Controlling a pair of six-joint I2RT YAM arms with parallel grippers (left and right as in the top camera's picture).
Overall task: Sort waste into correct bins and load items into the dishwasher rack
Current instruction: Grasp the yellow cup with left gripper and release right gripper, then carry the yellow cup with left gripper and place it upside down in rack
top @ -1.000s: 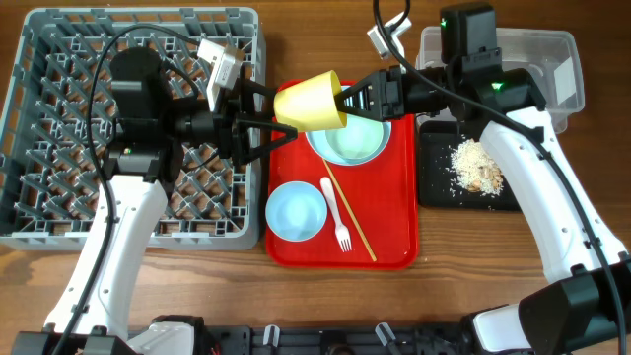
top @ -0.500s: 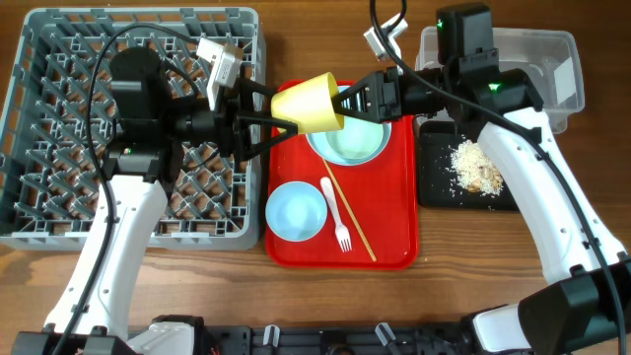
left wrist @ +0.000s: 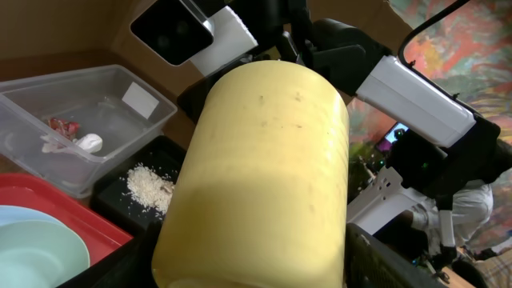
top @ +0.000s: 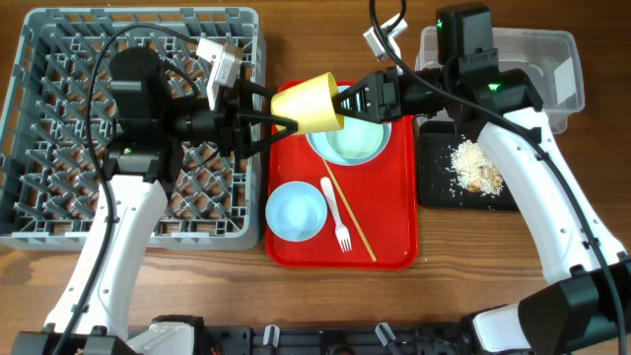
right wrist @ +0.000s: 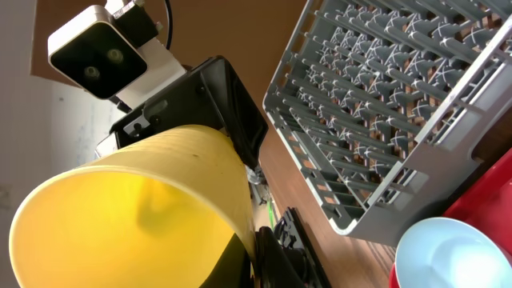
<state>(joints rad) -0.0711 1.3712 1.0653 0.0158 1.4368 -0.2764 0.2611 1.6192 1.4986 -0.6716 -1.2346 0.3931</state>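
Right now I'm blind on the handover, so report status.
Right pincer shut on cup rim. Left pincer astride its base, grip unclear. Cup aloft beside rack; no obstruction seen.

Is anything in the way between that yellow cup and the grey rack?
Only the left gripper, flanking the yellow cup; no loose object visibly lies between the cup and the rack.
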